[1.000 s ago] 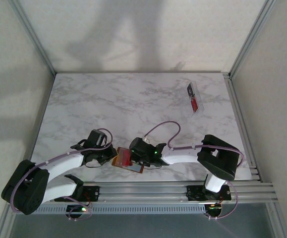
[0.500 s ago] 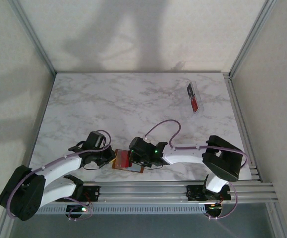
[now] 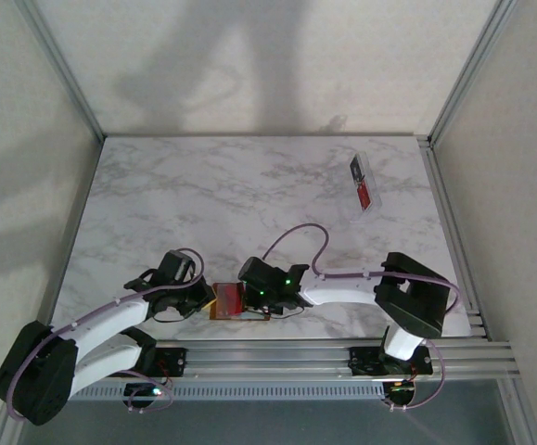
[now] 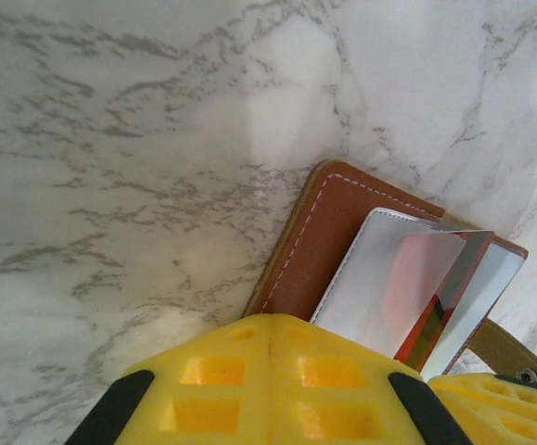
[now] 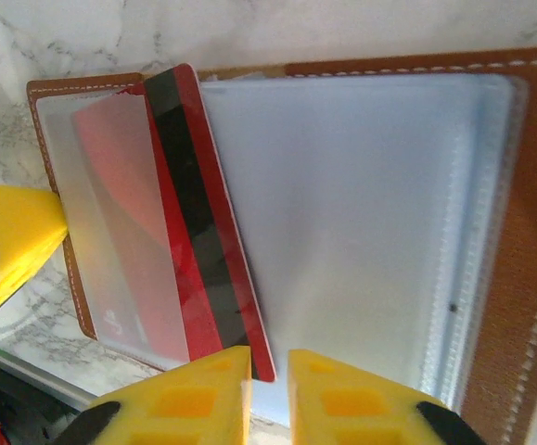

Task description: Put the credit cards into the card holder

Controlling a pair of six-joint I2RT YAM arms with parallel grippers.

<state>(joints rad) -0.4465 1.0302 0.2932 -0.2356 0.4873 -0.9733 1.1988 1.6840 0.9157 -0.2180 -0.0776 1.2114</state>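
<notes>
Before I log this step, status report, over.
Left gripper shut at card holder edge. Right gripper slightly open at red card's end. Card partway in, nothing blocking.

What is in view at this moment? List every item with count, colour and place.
table: one, white-grey marble, under everything.
card holder: one, tan-brown leather with clear sleeves, lying open at the near edge between the grippers.
red card: one, red with a black stripe, partly slid into a clear sleeve of the holder.
clear tray: one, transparent, far right of the table.
tray cards: one red and something dark, exact count too small to tell, inside the tray.
frame rails: silver, along the table's edges.
cables: purple, one along each arm.
left gripper: yellow fingers, shut, at the holder's edge.
right gripper: yellow fingers, slightly apart, at the red card's end.
</notes>
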